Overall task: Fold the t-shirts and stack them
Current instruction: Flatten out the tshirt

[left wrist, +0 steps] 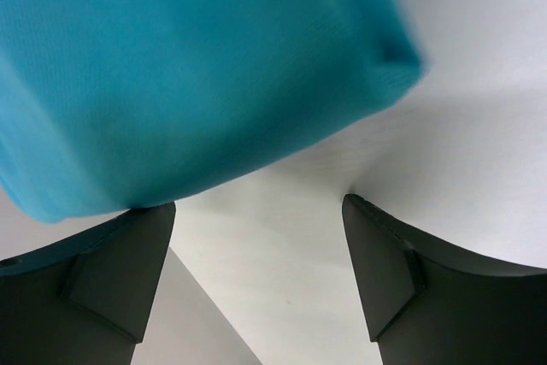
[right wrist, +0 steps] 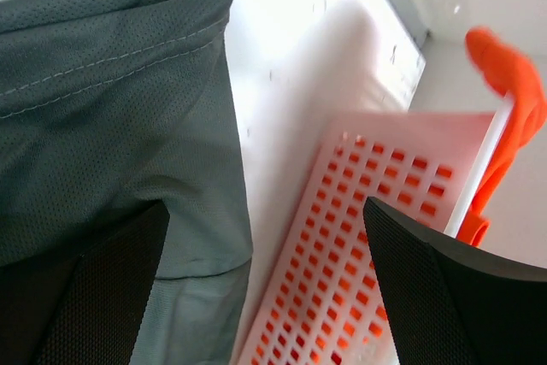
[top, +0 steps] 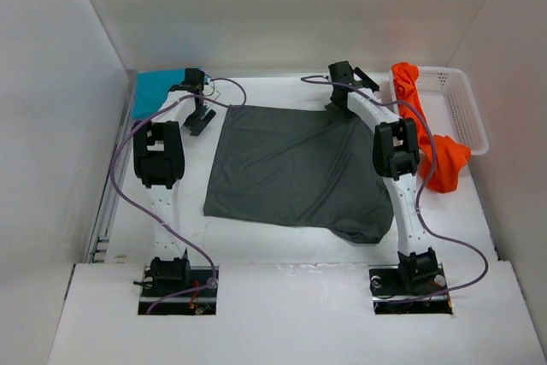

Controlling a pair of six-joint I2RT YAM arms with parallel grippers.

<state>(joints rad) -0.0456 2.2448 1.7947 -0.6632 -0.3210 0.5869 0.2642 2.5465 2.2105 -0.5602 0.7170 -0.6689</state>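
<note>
Across the table (top: 282, 244), my top camera has the dark grey t-shirt (top: 291, 168) spread flat. Wrist views add the jaws: my left gripper (left wrist: 256, 284) gapes empty just short of the teal t-shirt (left wrist: 188, 74). My right gripper (right wrist: 265, 297), wide apart, hangs over the grey shirt's edge and the white mesh basket (right wrist: 359, 237), where the orange t-shirt (right wrist: 513, 83) drapes.

Matt grey cloth t-shirt (top: 291, 168), plastic basket (top: 453, 117)

Spread shirt (top: 291, 168) centre, folded shirt (top: 154, 91) far-left, basket (top: 457, 117) far-right
</note>
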